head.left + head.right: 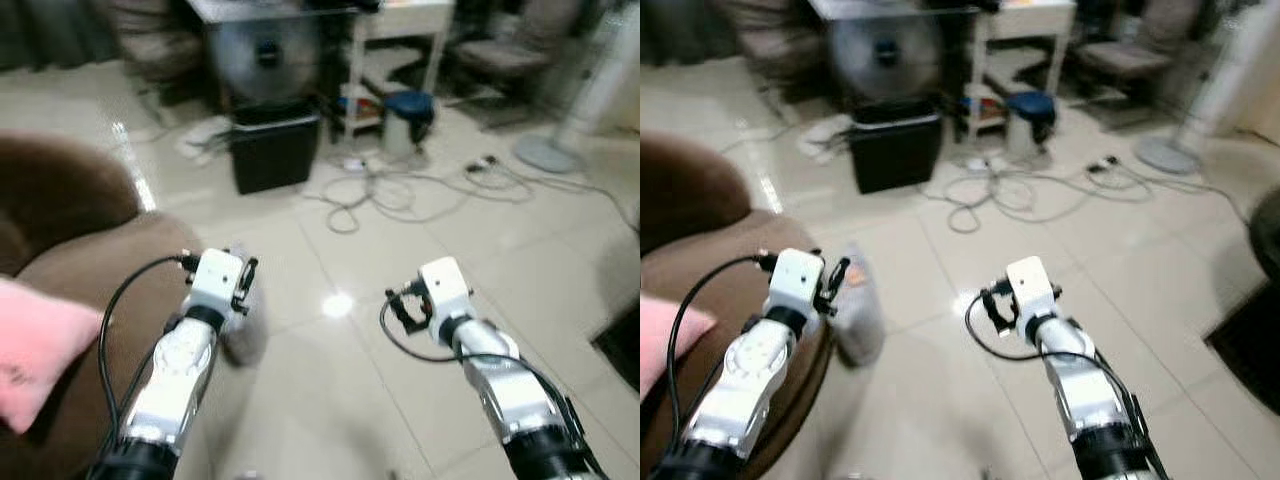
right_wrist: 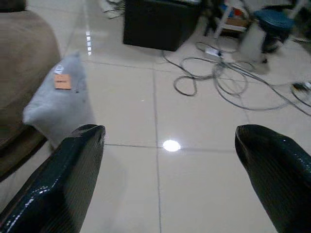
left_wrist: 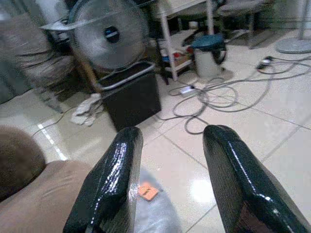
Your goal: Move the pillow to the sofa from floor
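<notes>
A grey pillow [image 1: 858, 310] with an orange tag stands on the tiled floor, leaning against the brown sofa [image 1: 90, 270]. A pink pillow [image 1: 35, 350] lies on the sofa seat at the far left. My left gripper [image 3: 172, 141] is open, held above the grey pillow [image 3: 155, 213] beside the sofa arm. My right gripper [image 2: 170, 136] is open over bare tiles, with the grey pillow [image 2: 60, 104] off to its left. Nothing sits between the fingers of either gripper.
A black bin [image 1: 275, 150] and a round fan [image 1: 265, 50] stand ahead. Loose cables [image 1: 400, 185] sprawl over the floor near a white shelf table [image 1: 395, 40] and a blue-lidded bucket [image 1: 408, 120]. A fan base [image 1: 550, 150] is far right.
</notes>
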### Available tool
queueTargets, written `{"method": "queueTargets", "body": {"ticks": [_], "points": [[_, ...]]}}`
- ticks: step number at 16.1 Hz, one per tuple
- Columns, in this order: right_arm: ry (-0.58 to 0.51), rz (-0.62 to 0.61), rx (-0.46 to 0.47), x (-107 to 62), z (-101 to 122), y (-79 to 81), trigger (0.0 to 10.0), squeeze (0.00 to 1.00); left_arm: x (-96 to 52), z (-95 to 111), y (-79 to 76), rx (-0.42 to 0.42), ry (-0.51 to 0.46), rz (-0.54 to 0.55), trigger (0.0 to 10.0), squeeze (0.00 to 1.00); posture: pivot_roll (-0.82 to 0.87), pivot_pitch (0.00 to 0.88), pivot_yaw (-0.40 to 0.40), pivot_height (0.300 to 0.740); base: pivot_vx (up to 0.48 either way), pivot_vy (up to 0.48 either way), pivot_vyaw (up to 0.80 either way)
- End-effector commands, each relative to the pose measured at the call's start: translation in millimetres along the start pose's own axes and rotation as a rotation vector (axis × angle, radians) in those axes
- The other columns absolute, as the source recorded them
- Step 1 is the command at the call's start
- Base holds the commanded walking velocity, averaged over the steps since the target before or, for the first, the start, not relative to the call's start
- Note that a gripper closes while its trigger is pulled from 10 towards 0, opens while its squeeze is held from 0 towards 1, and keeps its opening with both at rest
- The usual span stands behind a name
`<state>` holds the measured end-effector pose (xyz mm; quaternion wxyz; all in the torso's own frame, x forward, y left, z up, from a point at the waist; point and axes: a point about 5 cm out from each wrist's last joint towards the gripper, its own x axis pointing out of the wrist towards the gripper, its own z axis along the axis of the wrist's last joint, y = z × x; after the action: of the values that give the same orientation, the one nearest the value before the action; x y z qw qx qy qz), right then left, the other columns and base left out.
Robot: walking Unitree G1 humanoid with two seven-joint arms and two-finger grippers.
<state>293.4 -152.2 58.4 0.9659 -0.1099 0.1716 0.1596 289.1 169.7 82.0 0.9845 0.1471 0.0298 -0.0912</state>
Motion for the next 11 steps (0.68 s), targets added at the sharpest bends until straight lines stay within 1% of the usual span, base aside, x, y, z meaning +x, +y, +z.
{"method": "queueTargets", "body": {"ticks": [1,2,7,11], "points": [[-0.008,0.005,-0.004,0.4,-0.1,-2.0,10.0,0.0,-1.7,-3.9,0.6,0.001,0.009,-0.002,10.0,0.0,0.07,0.0,-0.009,0.74,0.3,0.0,0.64],[-0.007,0.005,-0.005,0.5,-0.5,-2.2,10.0,0.0,-1.7,-4.3,0.7,0.001,0.011,-0.001,10.0,0.0,0.07,0.0,-0.009,0.74,0.3,0.0,0.64],[-0.008,-0.01,-0.007,0.5,-3.7,-6.7,10.0,0.0,-1.0,-5.1,-1.5,0.005,0.014,-0.02,10.0,0.0,0.07,0.0,-0.01,0.74,0.298,0.0,0.0],[-0.014,0.001,-0.02,2.3,-3.3,-5.7,10.0,0.0,-0.5,-5.1,-1.0,0.01,0.014,-0.024,10.0,0.0,0.07,0.0,-0.007,0.74,0.302,0.0,0.0]]}}
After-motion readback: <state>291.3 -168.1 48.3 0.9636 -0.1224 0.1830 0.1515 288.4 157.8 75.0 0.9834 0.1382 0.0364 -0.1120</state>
